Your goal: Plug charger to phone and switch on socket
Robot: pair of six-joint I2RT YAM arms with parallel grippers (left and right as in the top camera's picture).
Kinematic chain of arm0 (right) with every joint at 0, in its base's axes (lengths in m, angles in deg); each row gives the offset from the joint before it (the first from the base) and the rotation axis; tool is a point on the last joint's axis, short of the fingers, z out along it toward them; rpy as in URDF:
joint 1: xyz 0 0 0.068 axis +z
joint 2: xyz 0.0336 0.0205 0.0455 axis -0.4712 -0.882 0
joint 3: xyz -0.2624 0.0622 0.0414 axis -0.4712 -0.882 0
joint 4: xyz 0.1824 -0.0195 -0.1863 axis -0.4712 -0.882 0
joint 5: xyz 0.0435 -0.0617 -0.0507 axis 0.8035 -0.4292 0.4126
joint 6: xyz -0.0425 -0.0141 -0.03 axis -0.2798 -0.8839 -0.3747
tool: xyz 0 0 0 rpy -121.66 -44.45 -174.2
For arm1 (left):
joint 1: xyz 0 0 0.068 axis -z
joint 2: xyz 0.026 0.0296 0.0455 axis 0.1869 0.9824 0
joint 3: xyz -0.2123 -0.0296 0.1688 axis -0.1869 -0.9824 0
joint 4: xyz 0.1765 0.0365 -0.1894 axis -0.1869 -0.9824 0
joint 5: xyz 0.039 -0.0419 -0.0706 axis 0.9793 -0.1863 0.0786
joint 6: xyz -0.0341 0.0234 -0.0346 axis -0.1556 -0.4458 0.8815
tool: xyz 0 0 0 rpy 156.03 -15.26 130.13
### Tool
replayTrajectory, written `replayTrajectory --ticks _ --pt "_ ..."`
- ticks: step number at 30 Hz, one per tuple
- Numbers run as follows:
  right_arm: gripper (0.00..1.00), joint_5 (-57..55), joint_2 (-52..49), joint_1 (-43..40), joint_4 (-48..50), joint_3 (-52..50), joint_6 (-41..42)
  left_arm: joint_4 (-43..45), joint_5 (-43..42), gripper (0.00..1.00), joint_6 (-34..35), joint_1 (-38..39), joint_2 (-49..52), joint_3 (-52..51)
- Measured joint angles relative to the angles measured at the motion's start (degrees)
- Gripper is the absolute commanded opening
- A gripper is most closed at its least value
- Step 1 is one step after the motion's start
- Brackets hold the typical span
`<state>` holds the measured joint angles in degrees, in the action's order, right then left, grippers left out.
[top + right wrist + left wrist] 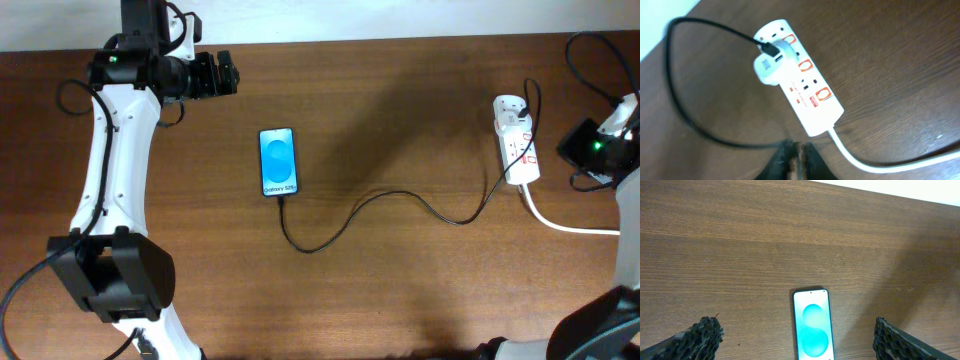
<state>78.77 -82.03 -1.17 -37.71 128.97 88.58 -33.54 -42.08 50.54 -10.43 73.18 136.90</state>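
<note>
The phone point(278, 161), screen reading "Galaxy", meets the charger point(380, 205) at its 6 o'clock edge; left gripper point(797, 332) released, right gripper point(798, 157) clenched empty near the socket point(799, 80).

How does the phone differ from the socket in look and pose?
The phone is dark-edged with a lit blue screen; the socket is white with red marks. The phone lies near the middle, the socket far right, slightly tilted and longer. Both lie flat, and the charger links them.
</note>
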Motion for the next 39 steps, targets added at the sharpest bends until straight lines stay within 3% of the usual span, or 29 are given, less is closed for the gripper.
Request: replayTrajectory --ticks 1,2,3,4,10,22,39 --pt "0.08 -0.3 -1.0 0.0 0.6 0.0 -0.2 0.0 0.0 0.99 0.0 0.0 0.0 0.0" --pt "0.16 -1.1 -2.0 0.0 1.6 0.0 -0.2 0.0 0.0 1.00 0.0 0.0 0.0 0.0" --pt "0.35 -1.6 -2.8 0.0 2.8 0.0 -0.4 0.0 0.0 1.00 0.0 0.0 0.0 0.0" --pt "0.46 -2.3 -4.1 0.0 4.2 0.0 -1.3 0.0 0.0 0.99 0.0 0.0 0.0 0.0" --pt "0.66 -3.5 -11.4 0.0 10.4 0.0 -7.2 0.0 0.0 0.99 0.0 0.0 0.0 0.0" --pt "0.78 -9.6 -22.5 3.5 21.6 0.1 -15.2 0.0 0.0 0.99 0.0 0.0 0.0 0.0" --pt "0.80 -13.2 -25.7 3.6 25.6 0.1 -11.4 0.0 0.0 1.00 0.0 0.0 0.0 0.0"
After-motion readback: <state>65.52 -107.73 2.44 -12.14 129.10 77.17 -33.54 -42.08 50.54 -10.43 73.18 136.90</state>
